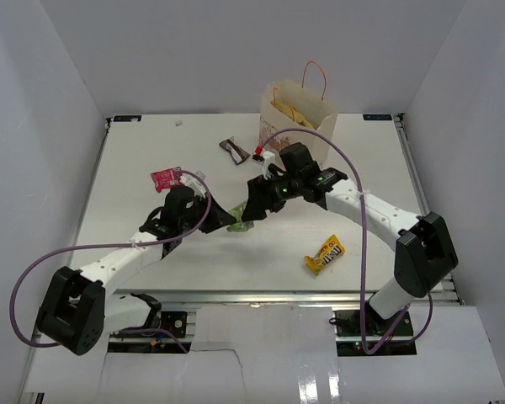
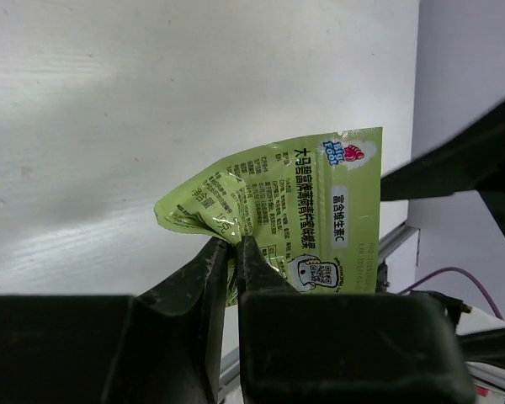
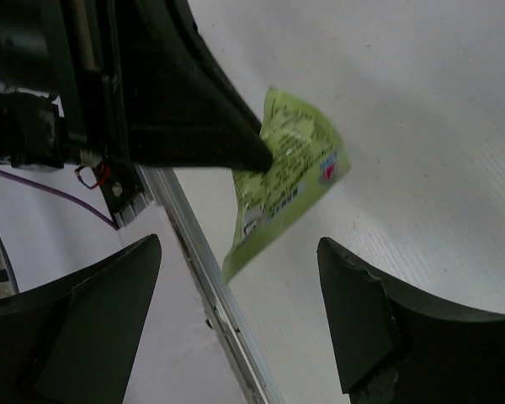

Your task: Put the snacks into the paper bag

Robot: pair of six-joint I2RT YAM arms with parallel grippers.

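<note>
- Snacks first: the green packet (image 2: pixel 303 210) is pinched at its lower edge by my left end effector (image 2: pixel 233 248), whose fingers are pressed together on the foil. It is held over the middle of the desk (image 1: pixel 362 160).
- The packet's printed face is turned toward the left wrist camera, and one corner is curled over to the left.
- My right end effector (image 3: pixel 238 246) is spread wide, with one finger on either side of the green packet. Neither finger touches it in the right wrist view.
- From above, the two end effectors sit tip to tip with the packet between them.
- The paper bag (image 1: pixel 307 118) stands upright at the far side of the desk, behind the right wrist, with its red cord handles raised. A tan-yellow chip bag (image 1: pixel 288 108) shows in its mouth.
- A pink packet (image 1: pixel 165 178) lies flat on the desk, just beyond the left arm.
- A dark brown wrapper (image 1: pixel 234 151) lies to the left of the paper bag.
- A yellow M&M's pouch (image 1: pixel 324 254) lies at the near right, well apart from both end effectors.
</note>
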